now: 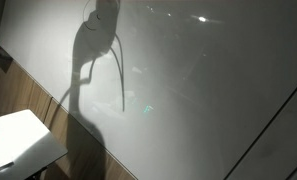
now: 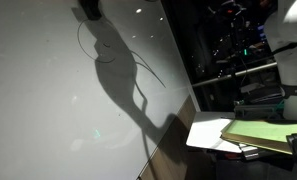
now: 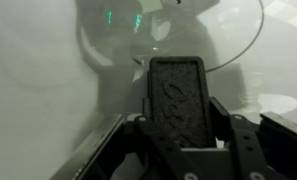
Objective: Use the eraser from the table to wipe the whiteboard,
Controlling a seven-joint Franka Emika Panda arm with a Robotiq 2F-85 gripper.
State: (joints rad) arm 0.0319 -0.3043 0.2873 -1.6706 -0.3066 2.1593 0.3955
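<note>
One eraser (image 3: 178, 100) clamped in jaws; glossy whiteboard (image 1: 208, 90) reflects lights (image 1: 201, 18); white table (image 1: 23, 140) nearby.

The end effector (image 3: 179, 118) is being shown in the wrist view as a matt black assembly. Two angular dark fingers (image 3: 231, 138) are being seen at its sides, and paler grey highlights are being caught along the edges of their linkages. In an exterior view the arm (image 2: 88, 8) is being rendered as a dark, blurred mass at the top edge and a white body at the right edge. Its cables can be made out.
</note>
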